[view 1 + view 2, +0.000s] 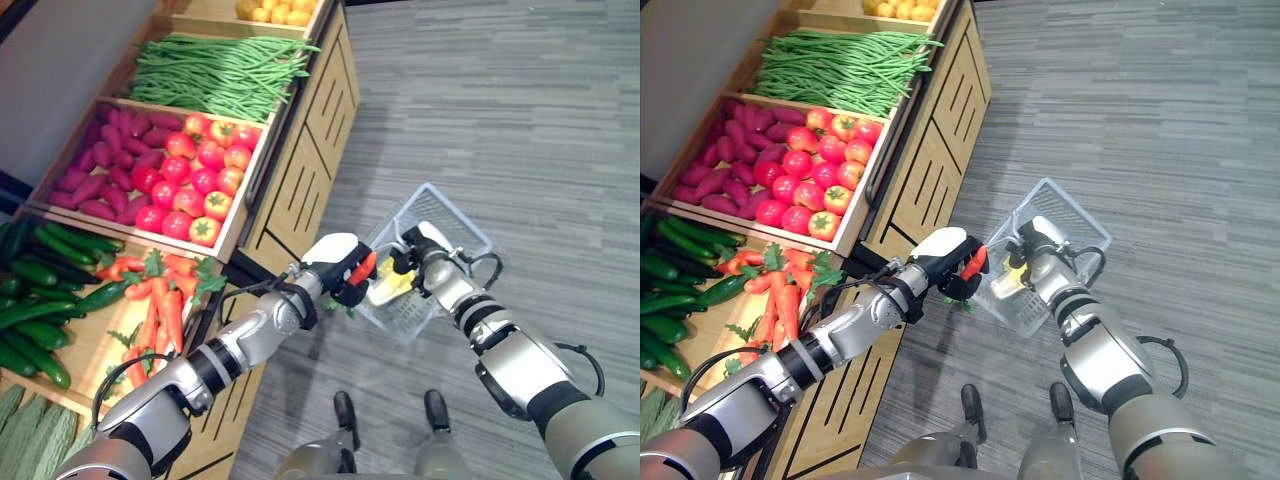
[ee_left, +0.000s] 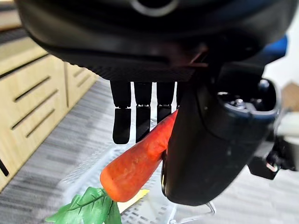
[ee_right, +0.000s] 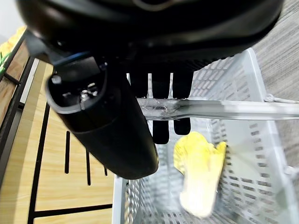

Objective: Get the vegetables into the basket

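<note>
Right hand [image 3: 140, 116] grips the handle [image 3: 224, 108] of the grey basket [image 3: 261, 154]. A yellow-green leafy vegetable [image 3: 198, 175] lies inside.

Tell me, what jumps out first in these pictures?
The left hand pinches an orange carrot right beside the grey basket, which hangs by its handle from the right hand over the carpet. A pale yellow vegetable lies inside. Red tomatoes glow on the wooden stand.

One basket [image 1: 440, 215] — one yellow vegetable [image 3: 201, 163] inside; one held carrot [image 2: 135, 163].
</note>
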Robot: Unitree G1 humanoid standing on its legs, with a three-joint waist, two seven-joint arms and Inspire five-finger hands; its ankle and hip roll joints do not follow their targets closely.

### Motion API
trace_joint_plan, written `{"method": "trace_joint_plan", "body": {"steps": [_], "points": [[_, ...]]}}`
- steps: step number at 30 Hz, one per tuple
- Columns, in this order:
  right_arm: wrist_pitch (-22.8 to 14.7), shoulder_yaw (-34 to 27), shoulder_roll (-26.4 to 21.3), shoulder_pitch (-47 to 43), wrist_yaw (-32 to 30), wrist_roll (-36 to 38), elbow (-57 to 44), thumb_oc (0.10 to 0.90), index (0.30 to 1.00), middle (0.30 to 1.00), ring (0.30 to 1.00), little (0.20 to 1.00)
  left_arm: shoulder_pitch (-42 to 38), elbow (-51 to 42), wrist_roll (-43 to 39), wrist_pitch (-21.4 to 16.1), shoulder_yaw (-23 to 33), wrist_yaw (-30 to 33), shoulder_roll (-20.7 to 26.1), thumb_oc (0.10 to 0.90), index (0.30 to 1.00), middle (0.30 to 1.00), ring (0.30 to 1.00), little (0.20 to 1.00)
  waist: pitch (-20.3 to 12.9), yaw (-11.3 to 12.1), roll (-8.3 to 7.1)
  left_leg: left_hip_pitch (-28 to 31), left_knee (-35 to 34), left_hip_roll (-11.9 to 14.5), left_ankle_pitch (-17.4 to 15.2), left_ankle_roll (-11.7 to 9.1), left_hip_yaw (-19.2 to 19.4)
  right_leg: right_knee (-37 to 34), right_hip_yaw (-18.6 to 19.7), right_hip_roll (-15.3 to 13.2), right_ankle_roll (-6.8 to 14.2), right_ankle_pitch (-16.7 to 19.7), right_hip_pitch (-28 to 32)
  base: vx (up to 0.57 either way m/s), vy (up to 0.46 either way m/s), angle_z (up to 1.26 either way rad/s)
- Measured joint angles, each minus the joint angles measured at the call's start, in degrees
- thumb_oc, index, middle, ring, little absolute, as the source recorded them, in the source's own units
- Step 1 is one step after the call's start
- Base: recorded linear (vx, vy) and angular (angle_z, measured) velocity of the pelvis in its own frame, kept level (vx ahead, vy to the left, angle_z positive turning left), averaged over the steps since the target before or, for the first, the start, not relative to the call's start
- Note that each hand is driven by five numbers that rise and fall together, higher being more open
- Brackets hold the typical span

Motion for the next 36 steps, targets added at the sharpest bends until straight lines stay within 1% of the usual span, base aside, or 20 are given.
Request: {"method": "trace_joint_plan", "body": {"steps": [5, 9, 13, 16, 19, 20, 23, 28, 30, 32, 33, 34, 35, 36], "points": [[0.1, 1.2, 0.8, 0.1, -0.6, -1.0, -1.9, 0.400, 0.300, 0.300, 0.300, 0.300, -1.4, 3.9, 1.5, 0.3, -1.2, 0.5, -4.2, 0.400, 0.300, 0.300, 0.300, 0.300, 0.2, -0.5, 0.72, -0.3, 0.0, -0.6, 1.0, 0.5, 0.9, 0.0, 0.8, -0.7, 0.0, 0.0, -0.6, -0.01, -0.027, -0.08], [0.2, 1.8, 0.6, 0.1, -2.4, -2.0, -2.8, 0.400, 0.300, 0.300, 0.300, 0.300, -1.6, 6.9, 1.5, 0.8, -1.2, 2.6, -6.5, 0.400, 0.300, 0.300, 0.300, 0.300, 0.3, -0.8, 2.18, -0.3, 0.0, -0.6, 1.4, 0.6, 1.6, 0.0, 0.9, -0.7, 0.0, 0.0, -1.0, -0.01, -0.031, -0.08], [0.2, 1.8, 0.5, 0.1, -3.2, -2.0, -2.9, 0.400, 0.300, 0.300, 0.300, 0.300, -1.9, 7.3, 1.5, 1.2, -1.2, 2.7, -7.0, 0.400, 0.300, 0.300, 0.300, 0.300, 0.2, -0.7, 2.97, -0.3, 0.0, -0.6, 2.1, 0.6, 2.6, 0.0, 1.3, -0.8, 0.0, 0.0, -1.4, 0.00, -0.014, -0.08], [0.3, 2.0, -0.1, 0.1, -3.6, -2.0, -4.2, 0.400, 0.300, 0.300, 0.300, 0.300, -2.4, 7.1, 1.4, 1.2, -0.9, 2.7, -6.9, 0.400, 0.300, 0.300, 0.300, 0.300, 0.2, -0.8, 2.97, -0.6, 0.0, -0.6, 2.8, 0.7, 2.7, 0.0, 1.3, -0.8, 0.0, 0.0, -1.6, 0.01, -0.002, -0.02], [1.0, 2.6, -2.4, 0.1, -3.9, -2.0, -9.3, 0.400, 0.300, 0.300, 0.300, 0.300, -3.1, 4.9, 1.2, 1.8, 0.1, 2.7, -6.1, 0.400, 0.300, 0.300, 0.300, 0.300, 0.2, -1.0, 2.97, -1.3, 0.0, -0.6, 3.2, 0.6, 2.8, 0.0, 1.4, -0.7, 0.0, 0.0, -2.3, 0.00, -0.003, -0.01], [1.3, 2.2, -3.4, 0.0, -5.0, -2.1, -11.7, 0.400, 0.300, 0.300, 0.300, 0.300, -3.7, 4.4, 1.1, 1.9, 0.9, 2.9, -6.1, 0.400, 0.300, 0.300, 0.300, 0.300, 0.2, -1.1, 2.97, -1.3, 0.0, -0.6, 3.2, 0.6, 2.9, 0.0, 1.5, -0.7, 0.0, 0.0, -2.3, 0.00, -0.009, -0.04], [1.9, 1.3, -5.9, 0.1, -5.6, -2.0, -17.6, 0.400, 0.300, 0.300, 0.300, 0.300, -4.2, 2.4, 1.0, 2.0, 2.4, 4.0, -5.7, 0.400, 0.300, 0.300, 0.300, 0.300, 0.3, -1.8, 2.89, -1.6, 0.0, -0.6, 3.2, 0.6, 3.1, 0.3, 1.5, -0.7, 0.0, 0.0, -2.9, 0.00, -0.002, -0.01], [2.5, 0.2, -8.3, 0.3, -5.7, -2.0, -23.6, 0.400, 0.300, 0.300, 0.300, 0.300, -4.5, -0.2, 1.0, 2.0, 4.0, 4.2, -4.4, 0.400, 0.300, 0.300, 0.300, 0.300, 0.4, -2.5, 2.70, -1.6, 0.0, -0.6, 3.2, 0.6, 3.3, 0.5, 1.1, -0.6, 0.0, 0.0, -3.0, 0.00, 0.001, -0.01], [2.5, -1.1, -8.3, 0.3, -5.8, -3.1, -25.4, 0.400, 0.300, 0.300, 0.300, 0.300, -4.5, -2.1, 0.2, 2.2, 4.7, 4.0, -3.3, 0.400, 0.300, 0.300, 0.300, 0.300, 1.1, -2.5, 1.90, -1.9, 0.9, -0.7, 3.2, 0.6, 3.3, 0.5, 1.0, -0.7, -0.1, 0.1, -3.0, -0.01, 0.013, 0.02], [2.5, -2.6, -7.7, -0.6, -5.9, -3.8, -26.0, 0.400, 0.300, 0.300, 0.300, 0.300, -4.6, -4.2, -0.2, 2.1, 5.9, 3.9, -1.9, 0.400, 0.300, 0.300, 0.300, 0.300, 2.8, -2.7, -0.44, -4.5, 5.2, -1.5, 3.0, 0.5, 3.4, 0.6, 0.8, -2.2, -0.9, 0.7, -2.7, -0.02, 0.017, 0.17], [2.5, -2.8, -7.8, -1.0, -5.9, -3.8, -26.0, 0.400, 0.300, 0.300, 0.300, 0.300, -4.6, -4.7, -0.6, 2.0, 6.1, 3.9, -1.6, 0.400, 0.300, 0.300, 0.300, 0.300, 3.1, -2.7, -0.89, -4.7, 3.8, -2.2, 3.2, 0.3, 3.4, 0.6, 0.7, -2.6, -1.0, 0.7, -2.6, -0.02, 0.021, 0.16], [2.6, -2.9, -8.0, -1.5, -5.9, -4.3, -25.9, 0.400, 0.300, 0.300, 0.300, 0.300, -4.9, -4.8, -1.1, 1.9, 6.1, 3.7, -1.5, 0.400, 0.300, 0.300, 0.300, 0.300, 3.2, -2.6, -0.47, -3.3, -0.5, -2.0, 7.7, 0.9, 3.4, 0.6, 0.3, -2.0, -1.0, 0.7, -2.7, -0.03, 0.027, 0.08], [2.7, -3.6, -8.0, -2.2, -5.9, -4.4, -25.6, 0.400, 0.300, 0.300, 0.300, 0.300, -5.2, -4.8, -1.2, 1.9, 6.0, 3.6, -1.4, 0.400, 0.300, 0.300, 0.300, 0.300, 3.9, -2.1, -0.93, -3.3, -0.3, -1.6, 7.4, 0.9, 2.5, 3.2, -0.4, -1.7, -1.0, 0.4, -4.0, -0.04, 0.033, -0.08], [2.8, -3.9, -8.5, -2.9, -5.9, -4.5, -25.1, 0.400, 0.300, 0.300, 0.300, 0.300, -5.3, -4.8, -1.5, 2.0, 6.0, 3.6, -1.3, 0.400, 0.300, 0.300, 0.300, 0.300, 4.6, -1.6, -0.10, -3.0, -0.2, -0.7, 7.8, 1.5, 2.0, 10.0, -0.4, -0.8, -0.5, -2.6, -8.5, -0.04, 0.021, -0.10]]}}
